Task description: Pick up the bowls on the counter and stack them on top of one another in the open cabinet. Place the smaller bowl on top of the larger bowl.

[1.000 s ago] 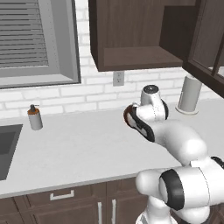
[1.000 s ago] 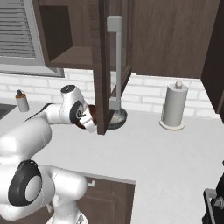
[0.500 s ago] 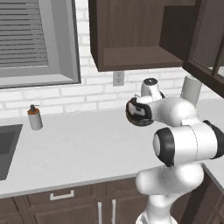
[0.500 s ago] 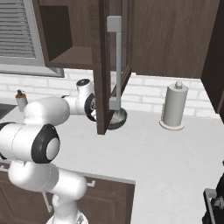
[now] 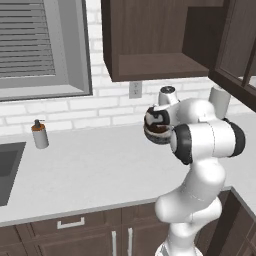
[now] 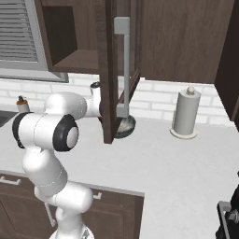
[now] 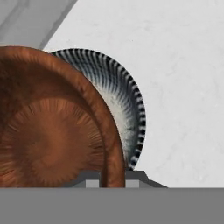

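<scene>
My gripper (image 7: 113,178) is shut on the rim of the smaller bowl (image 7: 48,127), the glossy reddish-brown one, which is roughly level. In the left base view that smaller bowl (image 5: 156,124) hangs just above the counter (image 5: 90,170), below the open cabinet (image 5: 155,65). The larger bowl (image 7: 127,109), dark grey with a striped outside and a pale speckled inside, sits on the counter right beneath it. From the right base view the larger bowl (image 6: 127,125) peeks out behind the cabinet door (image 6: 112,70), which hides my hand.
A paper towel roll (image 6: 186,114) stands on the counter to the right. A soap bottle (image 5: 39,134) and a sink (image 5: 7,170) are at the far left. The open door and its long silver handle (image 6: 124,65) hang low over the bowls.
The arm has folded, its elbow swinging in front of the base cameras. The reddish-brown bowl has risen a little and shifted right in the grip.
</scene>
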